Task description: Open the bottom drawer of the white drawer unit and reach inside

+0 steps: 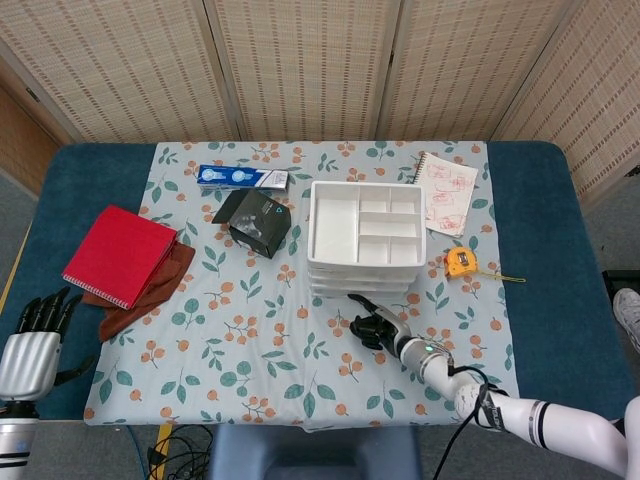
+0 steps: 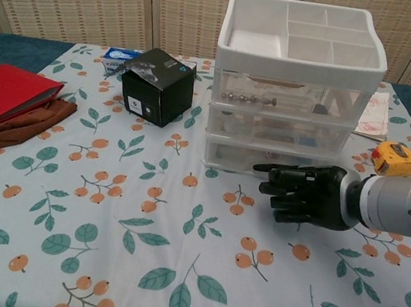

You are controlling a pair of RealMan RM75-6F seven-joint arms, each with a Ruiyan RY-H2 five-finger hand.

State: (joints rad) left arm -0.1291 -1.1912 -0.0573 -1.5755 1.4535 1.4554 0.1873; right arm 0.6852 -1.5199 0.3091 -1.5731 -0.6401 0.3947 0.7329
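Observation:
The white drawer unit point(image 1: 364, 237) point(image 2: 297, 90) stands mid-table, with a divided tray on top and three clear drawers, all closed. Its bottom drawer point(image 2: 265, 160) faces me. My right hand point(image 1: 377, 328) point(image 2: 307, 195), black with fingers pointing sideways and partly curled, hovers just in front of that drawer's right half and holds nothing. Whether its fingertips touch the drawer front I cannot tell. My left hand point(image 1: 32, 340) stays off the table's near left corner, fingers spread, holding nothing; the chest view does not show it.
A black box point(image 1: 261, 222) point(image 2: 157, 85) sits left of the unit. A red notebook point(image 1: 119, 254) lies on a brown cloth at the left. A blue tube box point(image 1: 241, 177) is behind. A yellow tape measure point(image 1: 460, 262) point(image 2: 393, 158) and a spiral notepad point(image 1: 447, 190) lie right.

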